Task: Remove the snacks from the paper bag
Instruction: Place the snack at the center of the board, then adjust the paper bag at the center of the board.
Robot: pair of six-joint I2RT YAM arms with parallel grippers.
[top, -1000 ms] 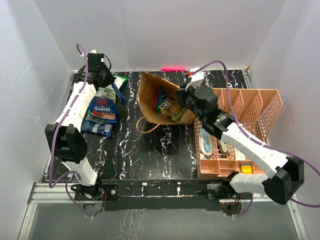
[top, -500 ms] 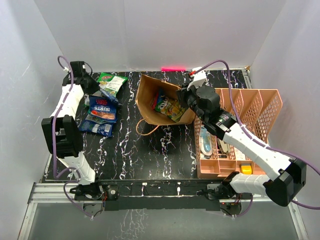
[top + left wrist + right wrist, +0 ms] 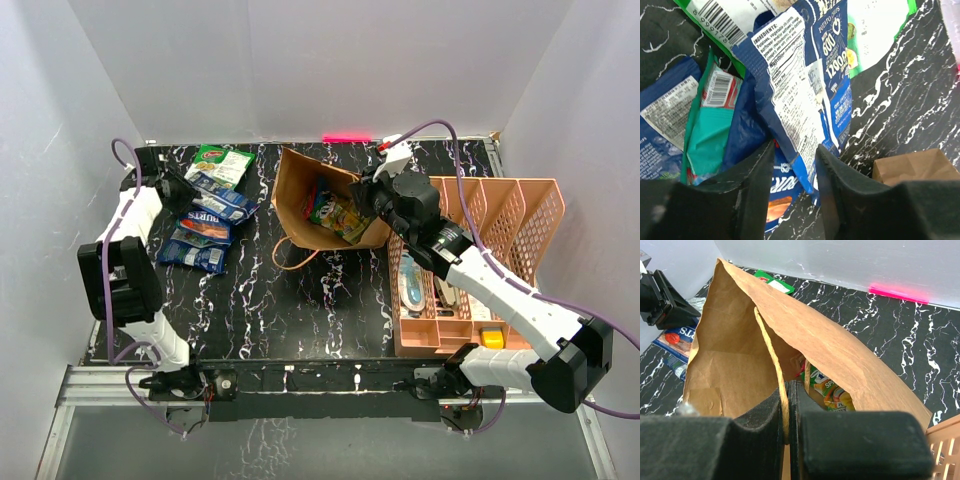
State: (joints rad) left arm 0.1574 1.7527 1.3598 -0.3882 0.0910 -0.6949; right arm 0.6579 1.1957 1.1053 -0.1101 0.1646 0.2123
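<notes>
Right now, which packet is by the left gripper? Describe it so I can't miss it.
Left of the paper bag lies a snack pile. The dark blue packet at the left gripper slants between the green-white packet and the BURTS packet, overlapping both, ingredients list up.

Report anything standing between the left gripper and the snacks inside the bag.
Sideways, the bag's left wall stands between the left gripper and those snacks. From above nothing visible covers them: the mouth gapes, held open by the right gripper.
</notes>
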